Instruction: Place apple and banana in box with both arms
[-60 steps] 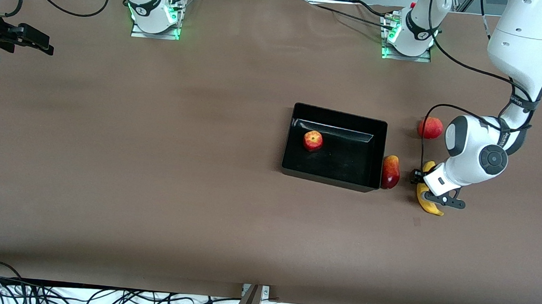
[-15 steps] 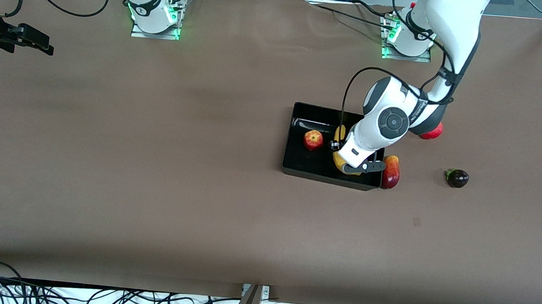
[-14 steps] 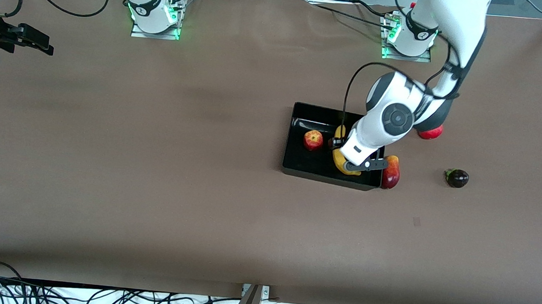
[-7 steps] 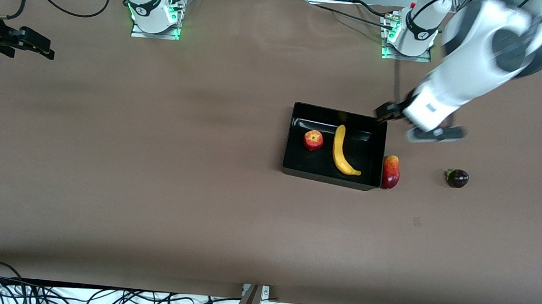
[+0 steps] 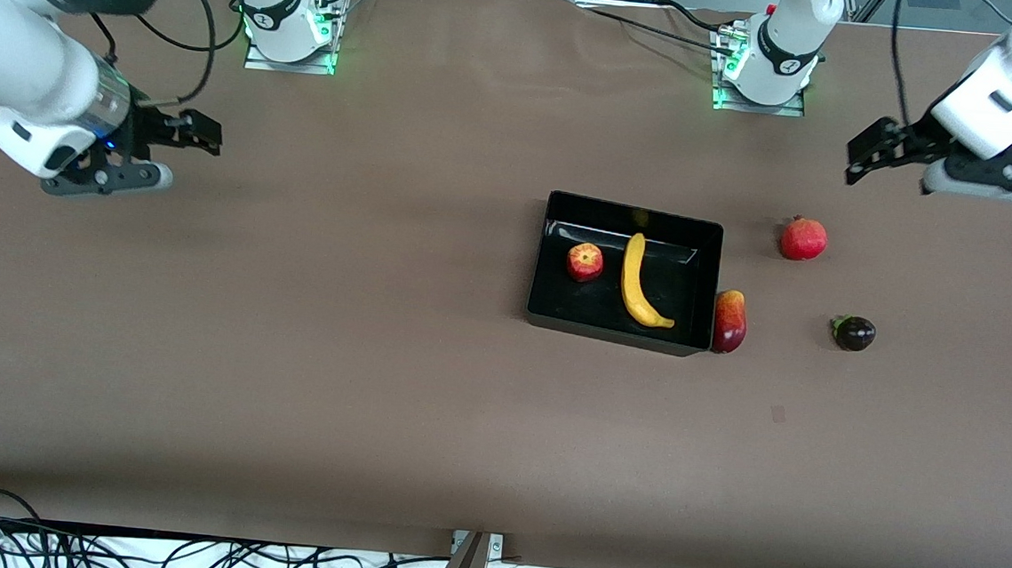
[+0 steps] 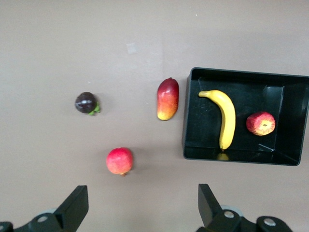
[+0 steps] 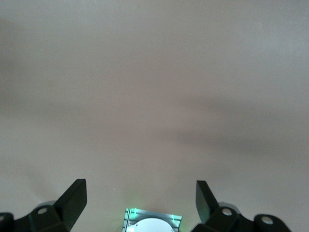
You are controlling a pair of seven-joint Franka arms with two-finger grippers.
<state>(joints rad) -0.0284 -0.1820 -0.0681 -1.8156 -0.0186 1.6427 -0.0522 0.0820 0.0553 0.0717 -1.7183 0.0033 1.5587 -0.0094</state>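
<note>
Banana (image 5: 640,281) and apple (image 5: 585,262) both sit in the box (image 5: 706,285), so I'd just park the empty, wide-open left gripper (image 5: 924,162) and right gripper (image 5: 152,149) clear of it.

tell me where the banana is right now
In the front view the banana lies inside the box, beside the apple on the side toward the left arm's end of the table, with neither claw near it.

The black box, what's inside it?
Inside the box lie the apple and the banana, side by side, not touching. The rest of its floor shows bare; only the spots right under the two fruits are covered.
</note>
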